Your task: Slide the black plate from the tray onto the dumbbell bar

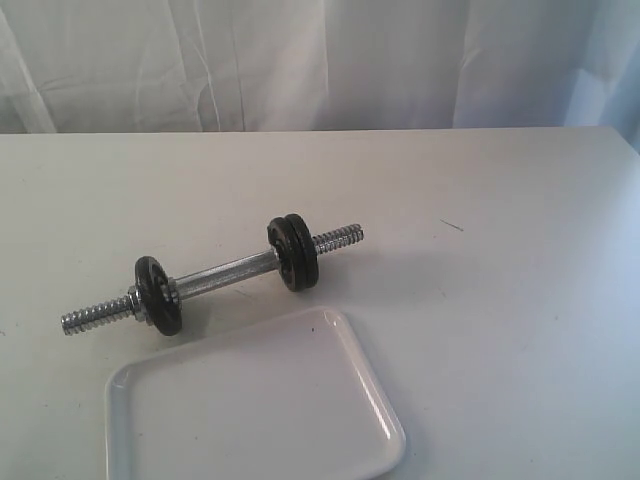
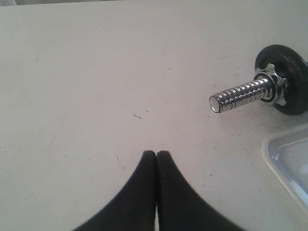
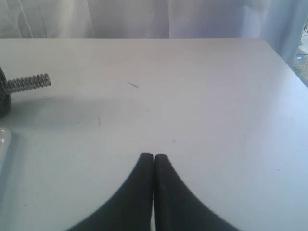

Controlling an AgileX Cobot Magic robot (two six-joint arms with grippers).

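The dumbbell bar point(image 1: 225, 271) lies on the table behind the white tray point(image 1: 250, 400). One black disc point(image 1: 155, 295) sits near its left threaded end and two black discs point(image 1: 293, 252) stand side by side near its right end. Which of them is the black plate I cannot tell. The part of the tray that shows holds nothing. Neither gripper appears in the exterior view. My left gripper point(image 2: 156, 153) is shut and empty over bare table, apart from the bar's threaded end point(image 2: 240, 94) and its disc point(image 2: 288, 72). Also shut and empty, my right gripper point(image 3: 153, 155) is far from the other threaded end point(image 3: 29, 83).
A chrome collar point(image 2: 269, 84) sits against the left disc. A tray corner point(image 2: 288, 159) shows in the left wrist view, a sliver of its rim point(image 3: 2, 144) in the right wrist view. White curtains point(image 1: 320, 60) hang behind the table's far edge.
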